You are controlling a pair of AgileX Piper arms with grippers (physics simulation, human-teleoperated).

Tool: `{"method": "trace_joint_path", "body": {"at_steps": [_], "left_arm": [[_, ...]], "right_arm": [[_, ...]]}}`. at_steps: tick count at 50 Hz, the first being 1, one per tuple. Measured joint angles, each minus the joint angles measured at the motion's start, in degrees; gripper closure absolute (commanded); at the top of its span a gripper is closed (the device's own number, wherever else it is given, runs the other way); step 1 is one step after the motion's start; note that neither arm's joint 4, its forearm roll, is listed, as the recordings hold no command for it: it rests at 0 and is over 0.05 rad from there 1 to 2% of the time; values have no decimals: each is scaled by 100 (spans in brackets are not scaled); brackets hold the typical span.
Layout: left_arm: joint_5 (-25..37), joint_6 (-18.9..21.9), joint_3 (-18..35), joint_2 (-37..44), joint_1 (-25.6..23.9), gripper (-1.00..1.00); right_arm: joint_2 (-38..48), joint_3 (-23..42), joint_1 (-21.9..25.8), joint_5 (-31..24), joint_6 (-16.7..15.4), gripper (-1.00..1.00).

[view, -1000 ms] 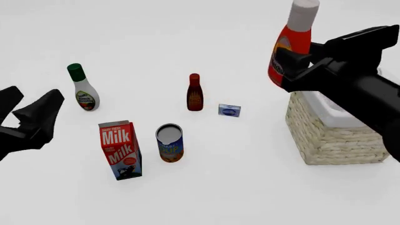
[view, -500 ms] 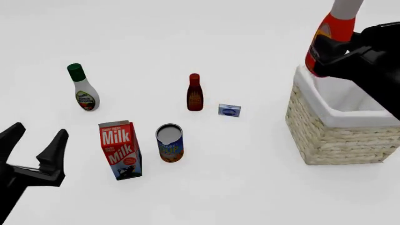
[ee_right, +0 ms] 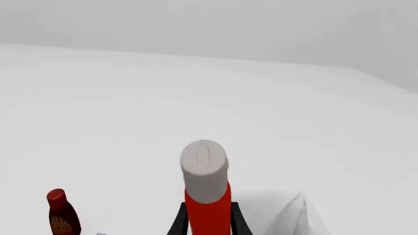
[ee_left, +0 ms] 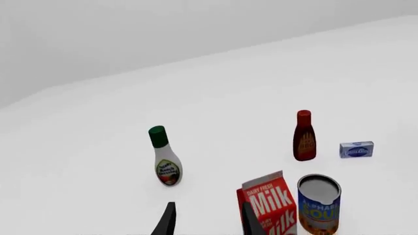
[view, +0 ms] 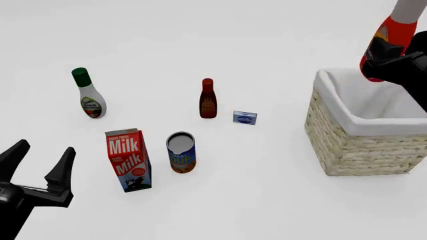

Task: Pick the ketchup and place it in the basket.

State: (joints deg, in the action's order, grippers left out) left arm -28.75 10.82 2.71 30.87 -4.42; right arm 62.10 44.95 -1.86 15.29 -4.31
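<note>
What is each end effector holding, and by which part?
The right end effector grips the ketchup around its red body, below the cap. The left end effector is open, holding nothing.

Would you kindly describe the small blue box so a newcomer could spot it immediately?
Start at the wicker basket on the right of the front view, then look left. The small blue box lies just right of the dark red bottle, the only low, flat item there.

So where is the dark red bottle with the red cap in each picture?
Front view: dark red bottle stands mid-table, just left of the small blue box.
Left wrist view: it shows beside that box, beyond the soup can.
Right wrist view: it is at a corner, beside the held ketchup.
Shared landmark: the small blue box, in front and left wrist views only.
</note>
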Motion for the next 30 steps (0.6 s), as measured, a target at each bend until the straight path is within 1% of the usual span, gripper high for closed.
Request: {"method": "trace_joint_path", "body": {"at_steps": [14, 30], "left_arm": [[-234, 15, -95, 167, 2, -100], [-464, 10, -145, 354, 2, -100]], "right_arm": [[297, 31, -393, 265, 56, 100], [762, 82, -665, 558, 153, 100]]}}
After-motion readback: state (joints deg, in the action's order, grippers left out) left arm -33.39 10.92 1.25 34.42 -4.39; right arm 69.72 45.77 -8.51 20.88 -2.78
